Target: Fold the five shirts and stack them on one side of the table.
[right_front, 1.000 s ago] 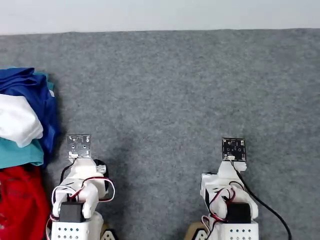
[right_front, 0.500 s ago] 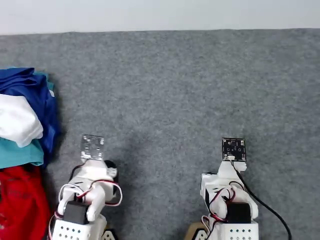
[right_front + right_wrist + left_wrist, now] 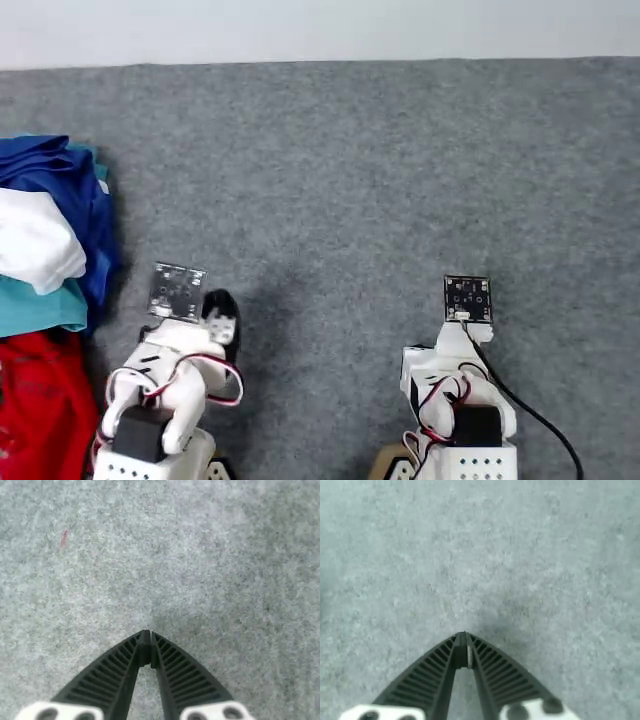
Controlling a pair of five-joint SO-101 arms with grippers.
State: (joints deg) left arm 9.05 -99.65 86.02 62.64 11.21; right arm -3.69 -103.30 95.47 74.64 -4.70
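Shirts lie in one crumpled heap at the left edge of the high view: a blue shirt (image 3: pixel 65 185) uppermost in the frame, a white shirt (image 3: pixel 35 240) draped over it, a teal shirt (image 3: pixel 35 305) below that, and a red shirt (image 3: pixel 35 410) in the lower left corner. Four colours can be told apart; a fifth shirt cannot be picked out. None looks folded and no stack exists, so the task seems to be at its very start. The left tool (image 3: pixel 464 639) is clenched on nothing, over grey counter (image 3: pixel 380 170) near the heap. The right tool (image 3: pixel 148 636) is likewise clenched and empty, well apart from the shirts. A small red fleck (image 3: pixel 63 537) lies on the felt near it, and a black cable (image 3: pixel 540 425) trails to the lower right. The likely hindrance is the heap itself, since the shirts overlap.
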